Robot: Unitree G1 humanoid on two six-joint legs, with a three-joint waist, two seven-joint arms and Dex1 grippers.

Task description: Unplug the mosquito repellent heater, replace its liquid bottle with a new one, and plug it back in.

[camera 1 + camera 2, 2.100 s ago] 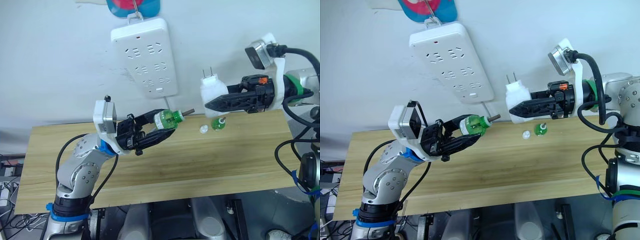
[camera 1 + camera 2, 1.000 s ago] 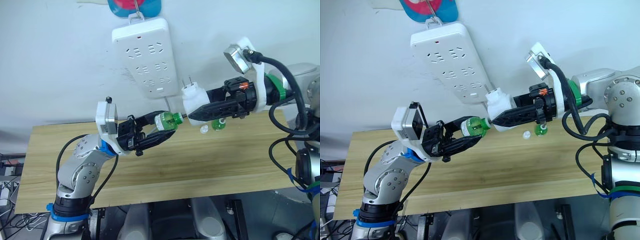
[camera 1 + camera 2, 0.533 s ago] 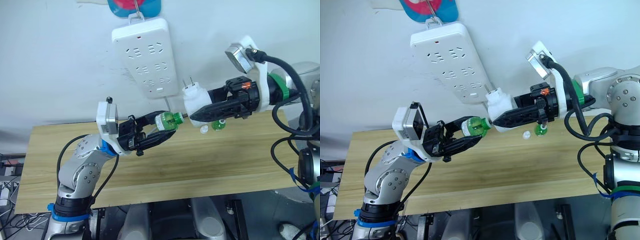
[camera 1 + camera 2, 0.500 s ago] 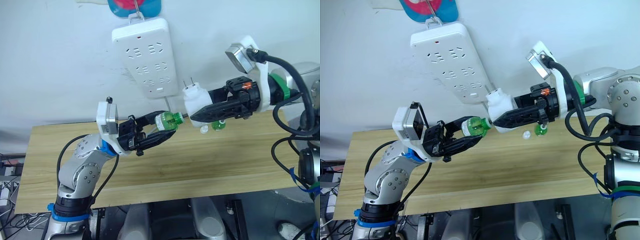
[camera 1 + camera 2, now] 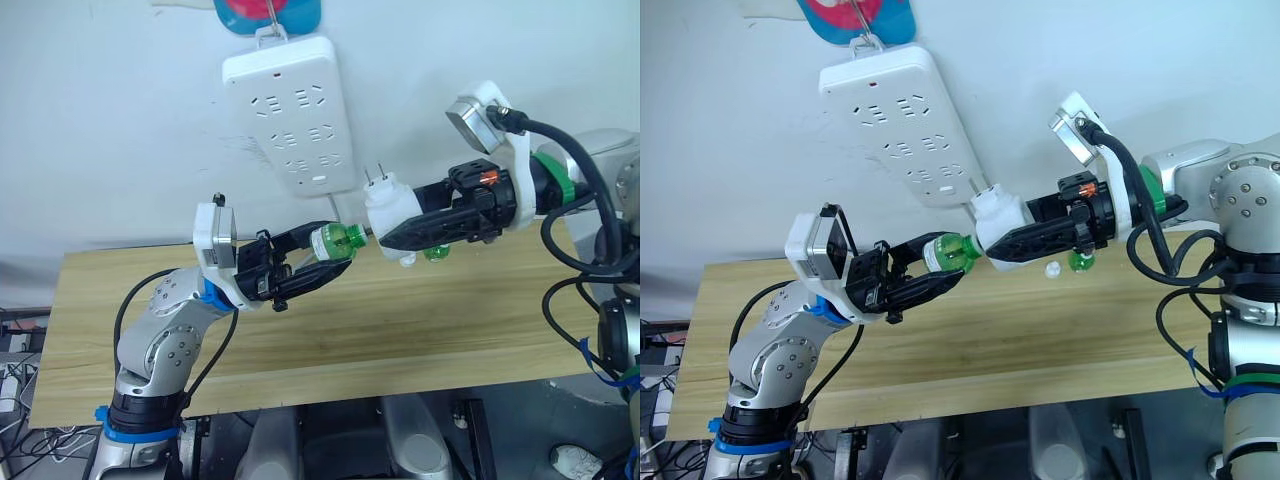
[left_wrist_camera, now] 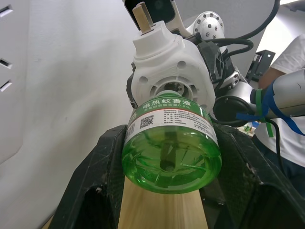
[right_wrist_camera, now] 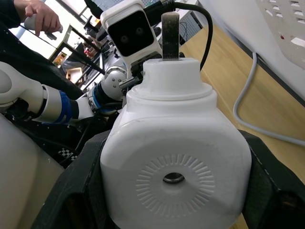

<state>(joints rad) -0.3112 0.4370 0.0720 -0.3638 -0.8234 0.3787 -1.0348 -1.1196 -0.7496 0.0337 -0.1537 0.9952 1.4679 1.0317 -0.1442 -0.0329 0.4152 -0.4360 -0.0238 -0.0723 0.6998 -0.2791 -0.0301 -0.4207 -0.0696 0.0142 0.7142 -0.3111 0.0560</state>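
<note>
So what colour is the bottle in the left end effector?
Clear green bottle with a white label, best seen in the left wrist view.

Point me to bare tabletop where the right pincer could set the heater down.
Free: the wooden table in front of both arms, from mid-table to the right end, and the left end. Crowded: the back edge under the heater, where a small green bottle and white cap sit, and around the left pincer holding the new bottle.

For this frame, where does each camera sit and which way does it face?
Left and right eye views: on the head, looking down over both arms at the wooden table and power strip.
Left wrist view: along the left gripper, clamping the green bottle.
Right wrist view: along the right gripper, clamping the heater.
All views share the heater.
</note>
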